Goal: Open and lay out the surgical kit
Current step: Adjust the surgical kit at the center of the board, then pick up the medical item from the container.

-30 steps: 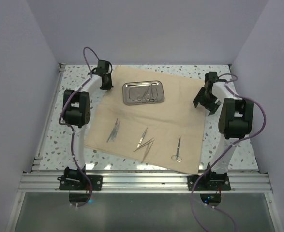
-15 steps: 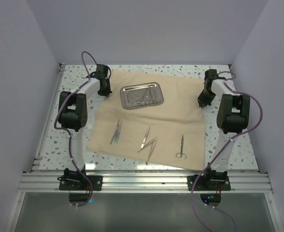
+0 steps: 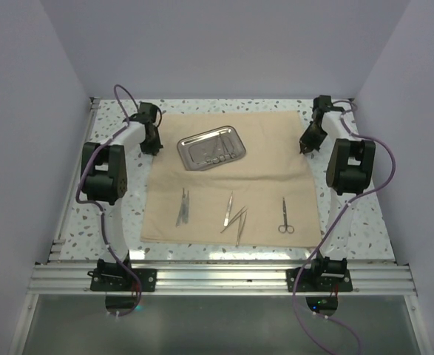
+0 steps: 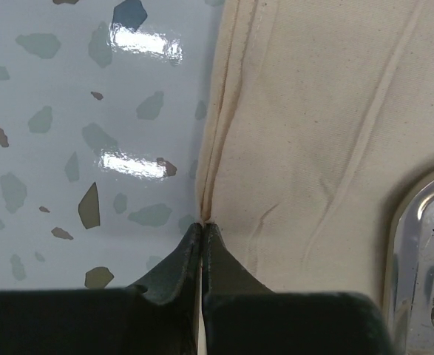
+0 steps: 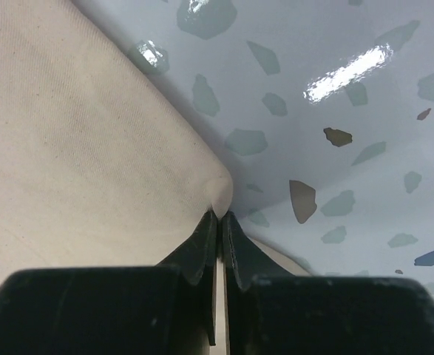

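Seen from above, a tan cloth (image 3: 231,177) lies spread flat over the middle of a speckled surface (image 3: 364,229). Along the lower part of the cloth, three groups of silver instruments sit in a row, well apart. At lower left are tweezers (image 3: 182,206). In the middle are three thin instruments (image 3: 234,217), fanned apart. At lower right are ring-handled scissors (image 3: 285,216), rings toward the bottom of the frame.

Higher up, left of centre, a shiny steel tray (image 3: 211,147) rests on the cloth, slightly tilted in the frame. A few small instruments lie inside it, too small to name.

At the upper left edge of the cloth, the left tool (image 3: 152,143) reaches down. Its wrist view shows the fingers pressed together on a raised fold of the cloth's hem. The tray rim shows at the right of that view.

At the upper right edge, the right tool (image 3: 305,144) does likewise. Its wrist view shows the fingers clamped on the cloth's side edge.
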Tool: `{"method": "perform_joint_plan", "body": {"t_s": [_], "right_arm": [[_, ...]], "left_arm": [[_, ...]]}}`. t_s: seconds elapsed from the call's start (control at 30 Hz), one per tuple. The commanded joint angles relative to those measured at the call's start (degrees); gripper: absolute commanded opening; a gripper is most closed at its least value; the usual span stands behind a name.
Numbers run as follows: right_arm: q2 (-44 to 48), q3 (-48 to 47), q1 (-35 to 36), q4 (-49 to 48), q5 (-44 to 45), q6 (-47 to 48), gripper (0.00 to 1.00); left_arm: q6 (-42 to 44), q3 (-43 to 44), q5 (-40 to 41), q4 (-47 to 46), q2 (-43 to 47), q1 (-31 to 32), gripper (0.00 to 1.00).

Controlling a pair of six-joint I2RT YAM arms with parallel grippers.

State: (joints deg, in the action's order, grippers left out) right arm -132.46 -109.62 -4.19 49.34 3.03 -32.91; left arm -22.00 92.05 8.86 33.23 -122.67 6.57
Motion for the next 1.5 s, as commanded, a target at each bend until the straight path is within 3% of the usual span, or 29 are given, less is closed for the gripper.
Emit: {"method": "perform_joint_plan", "body": {"t_s": [0.0,0.1,0.13,0.2,0.23,0.27,0.33,0.6,0.63,0.67,0.73,0.77,1.17,1.47], "right_arm": [[-2.7,0.3,0.2,-5.3,-2.0,-0.4,0.0],[0.4,4.9,0.1,-6.4,-1.9,0.1,0.0],[2.5,6.3,0.1,-6.7,-2.2,0.6,0.05],[5.3,10.7,0.1,-8.5,-2.7,1.3,0.43],[6.7,12.3,0.1,-8.9,-2.8,1.5,0.74],[10.1,15.5,0.1,-9.4,-2.8,1.5,0.85],[13.3,18.3,0.1,-10.4,-2.4,1.7,0.91],[27.6,25.4,0.2,-11.5,-2.8,3.3,0.92],[28.8,25.9,0.3,-11.5,-2.7,3.5,0.92],[29.9,26.2,0.4,-11.0,-2.3,3.5,0.92],[33.3,27.8,0.4,-10.6,-1.1,4.1,0.92],[34.5,28.6,0.4,-10.2,-0.5,4.2,0.92],[50.6,41.0,0.4,-4.0,1.5,5.1,0.92],[58.6,47.6,0.4,-0.4,2.2,6.3,0.92]], "left_arm": [[-0.2,2.3,3.0,3.5,0.1,-1.4,0.0],[0.1,8.1,2.9,3.5,-3.1,-1.5,0.0],[0.1,9.6,3.0,3.4,-4.0,-1.5,0.0],[0.0,13.4,3.3,2.8,-6.3,-1.5,0.0],[0.0,14.1,3.0,1.9,-6.7,-1.6,0.0],[0.1,15.4,2.7,1.2,-7.6,-1.6,0.0],[-0.1,16.6,2.7,-0.6,-8.5,-1.6,0.0],[-1.6,20.9,3.3,-1.7,-10.9,-1.7,0.02],[-1.5,20.5,3.4,-2.6,-8.9,-1.6,0.24],[-1.2,19.3,3.9,-5.0,-7.8,-0.9,0.37],[0.0,18.8,4.1,-7.3,-4.8,-0.1,0.57],[0.5,19.1,4.3,-8.6,-4.2,1.2,0.59],[3.0,23.3,-2.5,-8.8,-7.6,15.7,0.56],[2.8,24.8,-1.9,-4.7,-11.2,20.6,0.5]]}}
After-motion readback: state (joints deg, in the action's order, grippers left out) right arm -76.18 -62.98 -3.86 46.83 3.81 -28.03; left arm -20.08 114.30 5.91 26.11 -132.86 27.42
